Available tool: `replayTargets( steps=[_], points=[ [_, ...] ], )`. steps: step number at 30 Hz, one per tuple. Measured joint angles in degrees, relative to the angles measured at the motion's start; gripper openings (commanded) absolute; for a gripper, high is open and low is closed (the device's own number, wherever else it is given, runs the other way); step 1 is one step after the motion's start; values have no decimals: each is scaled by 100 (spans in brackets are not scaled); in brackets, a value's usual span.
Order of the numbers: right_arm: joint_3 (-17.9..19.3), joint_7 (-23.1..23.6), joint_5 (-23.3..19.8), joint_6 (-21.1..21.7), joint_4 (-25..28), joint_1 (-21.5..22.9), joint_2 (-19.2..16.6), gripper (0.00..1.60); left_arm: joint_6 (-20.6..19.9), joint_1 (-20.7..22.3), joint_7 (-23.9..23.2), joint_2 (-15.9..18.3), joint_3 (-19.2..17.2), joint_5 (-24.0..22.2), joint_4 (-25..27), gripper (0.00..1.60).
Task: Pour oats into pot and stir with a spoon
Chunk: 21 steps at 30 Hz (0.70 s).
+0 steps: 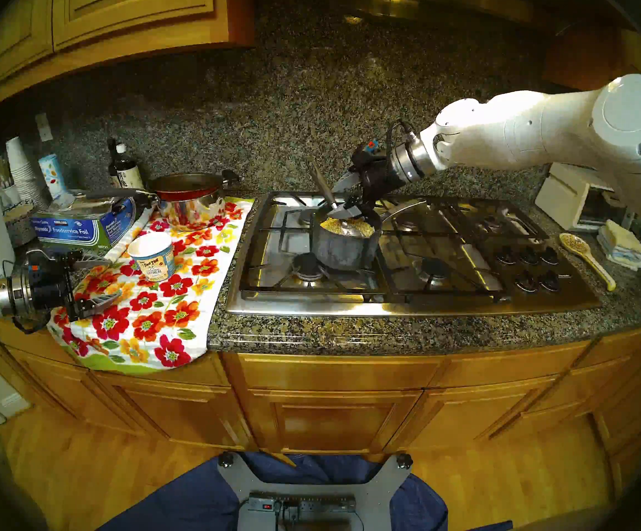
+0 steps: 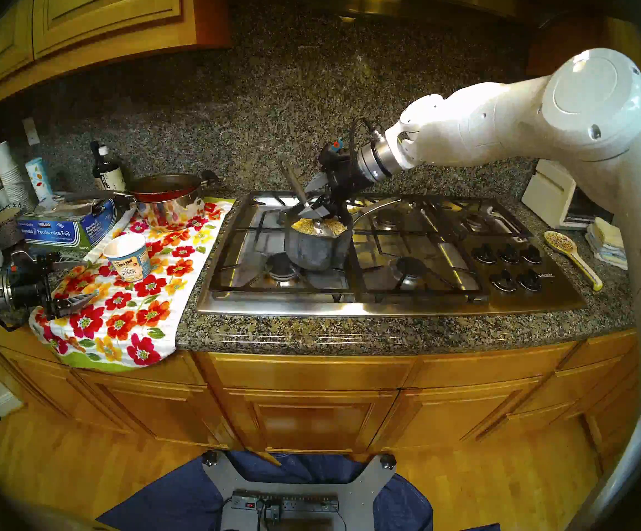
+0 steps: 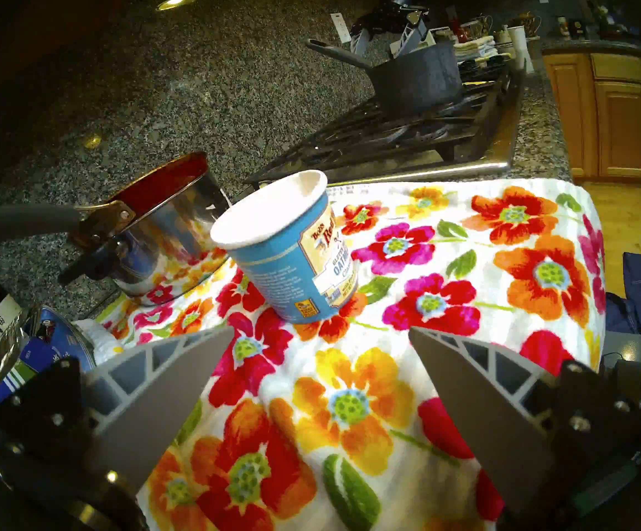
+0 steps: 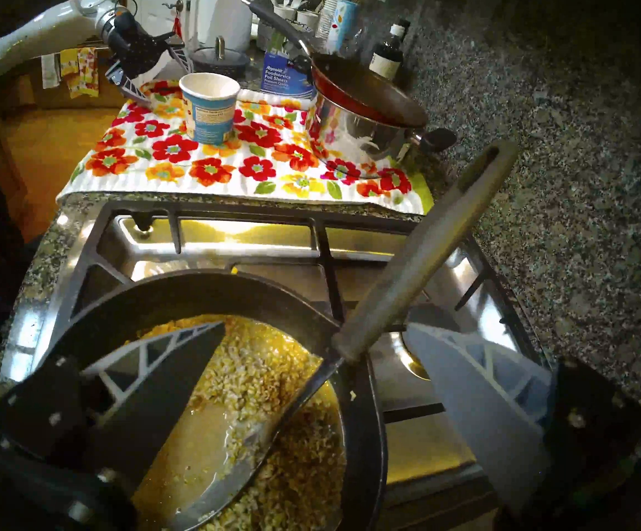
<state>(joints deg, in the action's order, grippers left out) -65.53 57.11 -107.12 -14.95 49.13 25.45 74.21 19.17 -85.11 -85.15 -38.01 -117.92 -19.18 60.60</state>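
A home kitchen, it seems: gas cooktop [image 1: 407, 258], granite counter [image 1: 388, 335], wooden cabinets [image 1: 330, 403], floral towel [image 1: 150, 296].

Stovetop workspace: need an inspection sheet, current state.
Surface: granite counter, gas cooktop; no flame seen.
Job's things: pot on left grate, oats wet inside; spoon bowl in oats, handle leaning on rim; oatmeal cup upright on floral towel.
Clutter: steel pot, foil box, bottle, spoon rest.
Grippers: left gripper open, empty, over towel; right gripper open, straddling spoon handle.
Cables: black cable at right wrist; power strip on base.
Surroundings: wood cabinets.
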Motion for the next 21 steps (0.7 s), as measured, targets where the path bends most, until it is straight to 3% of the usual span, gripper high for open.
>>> replayTargets(
  steps=[21],
  points=[
    [395, 195, -400, 164, 144, 409, -377, 160, 0, -1, 0, 0, 0, 3, 0, 160]
  ],
)
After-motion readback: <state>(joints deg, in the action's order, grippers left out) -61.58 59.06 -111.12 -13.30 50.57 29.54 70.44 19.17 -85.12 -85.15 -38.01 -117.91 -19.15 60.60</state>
